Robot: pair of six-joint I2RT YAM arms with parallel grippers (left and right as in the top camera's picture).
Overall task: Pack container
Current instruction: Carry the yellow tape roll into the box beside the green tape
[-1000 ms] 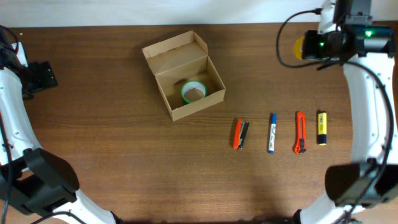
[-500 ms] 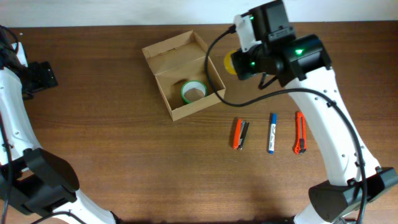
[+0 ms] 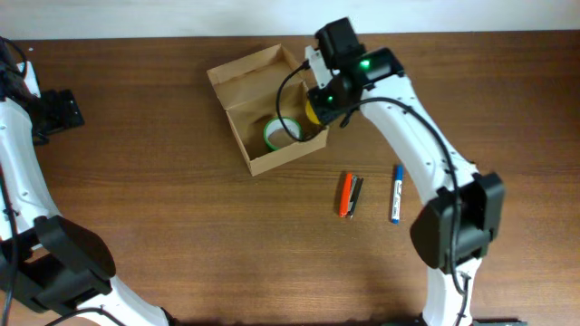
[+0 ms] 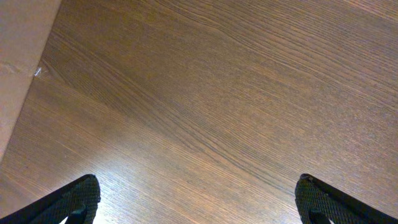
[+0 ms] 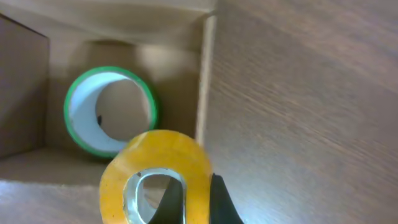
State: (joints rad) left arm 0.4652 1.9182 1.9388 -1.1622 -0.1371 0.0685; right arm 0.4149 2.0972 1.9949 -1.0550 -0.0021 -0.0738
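Note:
The container (image 3: 256,78) is an open tan cardboard box at the upper middle of the table, lid flap folded back. A green tape roll (image 3: 277,134) lies flat inside it and also shows in the right wrist view (image 5: 109,109). My right gripper (image 3: 317,107) is shut on a yellow tape roll (image 5: 155,174) and holds it over the box's right wall (image 5: 202,81). The yellow roll (image 3: 311,112) shows at that edge from overhead. My left gripper (image 4: 196,202) is open and empty over bare wood at the far left.
An orange-and-black stapler (image 3: 350,195) and a blue-and-white pen (image 3: 397,193) lie on the table right of and below the box. The right arm reaches across that area. A tan edge (image 4: 18,68) shows at the left of the left wrist view.
My right arm has swung left from the table's upper right corner to the box's right edge, carrying the yellow tape roll. The left arm has not moved.

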